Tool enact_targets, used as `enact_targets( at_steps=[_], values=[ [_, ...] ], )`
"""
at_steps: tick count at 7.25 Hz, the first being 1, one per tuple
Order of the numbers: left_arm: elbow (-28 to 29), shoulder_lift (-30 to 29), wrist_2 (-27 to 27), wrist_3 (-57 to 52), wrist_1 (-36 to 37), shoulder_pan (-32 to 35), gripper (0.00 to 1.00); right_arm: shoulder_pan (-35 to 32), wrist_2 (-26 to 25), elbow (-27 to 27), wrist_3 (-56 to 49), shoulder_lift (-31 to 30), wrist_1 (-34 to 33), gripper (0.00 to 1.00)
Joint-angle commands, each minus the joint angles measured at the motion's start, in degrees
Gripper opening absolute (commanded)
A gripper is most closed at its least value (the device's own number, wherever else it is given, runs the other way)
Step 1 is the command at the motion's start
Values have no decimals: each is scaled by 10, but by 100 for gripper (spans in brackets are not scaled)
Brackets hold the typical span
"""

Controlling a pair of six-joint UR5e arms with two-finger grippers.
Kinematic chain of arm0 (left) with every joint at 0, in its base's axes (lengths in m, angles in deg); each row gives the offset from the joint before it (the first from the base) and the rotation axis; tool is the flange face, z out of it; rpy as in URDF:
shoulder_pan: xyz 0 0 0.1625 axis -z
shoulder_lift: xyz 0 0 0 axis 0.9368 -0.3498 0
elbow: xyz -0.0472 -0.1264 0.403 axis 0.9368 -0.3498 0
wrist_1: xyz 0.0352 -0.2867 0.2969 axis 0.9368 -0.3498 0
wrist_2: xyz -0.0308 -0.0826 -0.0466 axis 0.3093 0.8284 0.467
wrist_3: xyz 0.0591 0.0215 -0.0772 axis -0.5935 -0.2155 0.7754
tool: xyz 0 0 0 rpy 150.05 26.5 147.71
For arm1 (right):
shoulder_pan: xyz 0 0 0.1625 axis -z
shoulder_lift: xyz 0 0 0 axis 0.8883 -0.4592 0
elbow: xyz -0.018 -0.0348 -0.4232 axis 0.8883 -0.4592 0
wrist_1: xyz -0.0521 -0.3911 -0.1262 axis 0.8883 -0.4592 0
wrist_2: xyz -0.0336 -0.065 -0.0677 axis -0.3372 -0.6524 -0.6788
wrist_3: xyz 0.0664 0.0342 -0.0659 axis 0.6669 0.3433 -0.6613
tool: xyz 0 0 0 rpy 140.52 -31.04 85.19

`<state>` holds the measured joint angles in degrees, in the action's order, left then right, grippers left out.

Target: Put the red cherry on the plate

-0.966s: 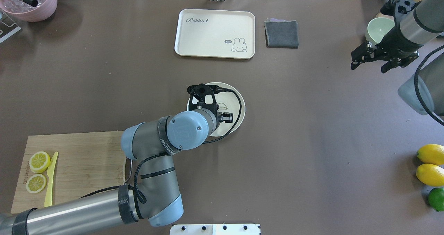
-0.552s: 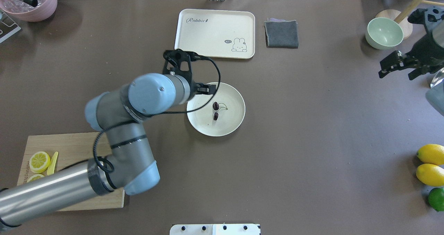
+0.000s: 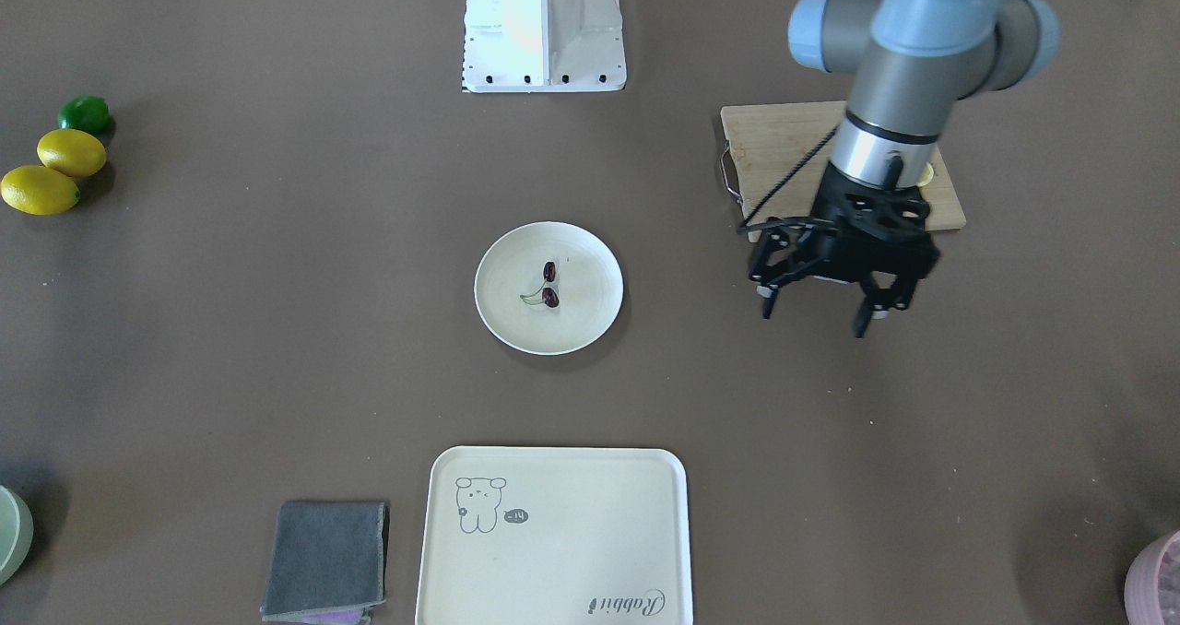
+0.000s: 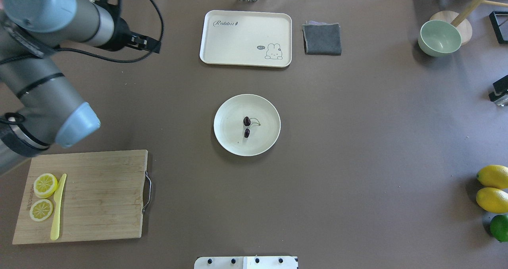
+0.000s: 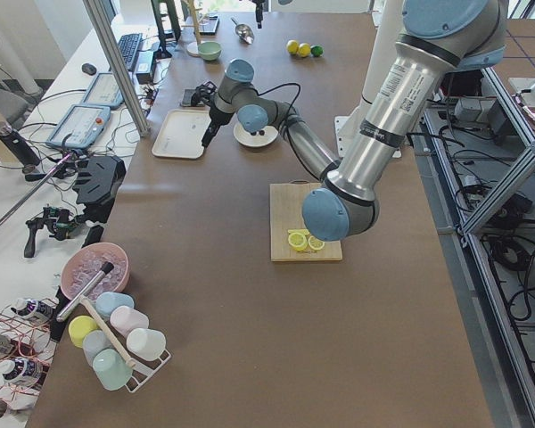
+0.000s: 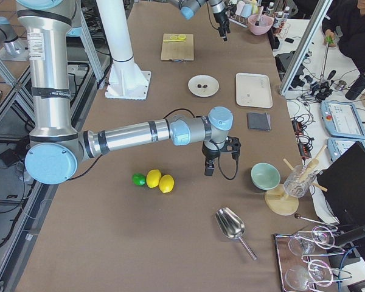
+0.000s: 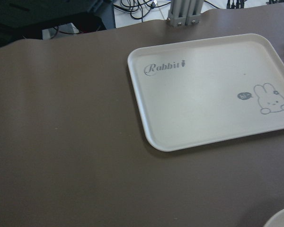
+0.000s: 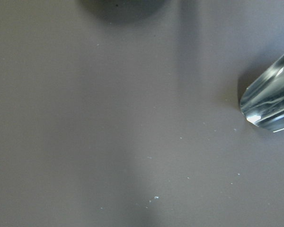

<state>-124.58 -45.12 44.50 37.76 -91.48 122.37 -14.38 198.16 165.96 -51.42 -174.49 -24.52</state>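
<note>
The glossy dark red cherry (image 3: 550, 299), twin fruits on thin green stems, lies near the centre of the smooth, low-rimmed round plate (image 3: 581, 321), so the empty left gripper (image 3: 815, 321), fingers spread at the plate's three o'clock, should probably keep clear; the right gripper (image 6: 208, 169) is open.

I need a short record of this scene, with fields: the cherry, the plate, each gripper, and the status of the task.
red cherry: lying on the plate, near its middle; two fruits joined by stems
plate: flat on the table's centre
left gripper: open, empty, raised over the table, apart from the plate
right gripper: far from the plate; open
task status: the cherry is on the plate
</note>
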Motion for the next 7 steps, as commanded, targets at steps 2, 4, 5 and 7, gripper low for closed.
enact_targets(
  at_steps=[2, 4, 5, 7],
  values=[
    [9, 117, 33, -82, -27, 119, 99, -71, 0, -45, -76, -4, 1, 100],
    [52, 149, 90, -184, -23, 221, 99, -98, 0, -41, -77, -1, 1, 100],
    [72, 164, 197, -243, -3, 283, 99, -98, -7, -38, -72, -1, 2, 100],
    [81, 211, 261, -292, -1, 352, 99, -98, -10, -39, -67, 7, 1, 100]
  ],
)
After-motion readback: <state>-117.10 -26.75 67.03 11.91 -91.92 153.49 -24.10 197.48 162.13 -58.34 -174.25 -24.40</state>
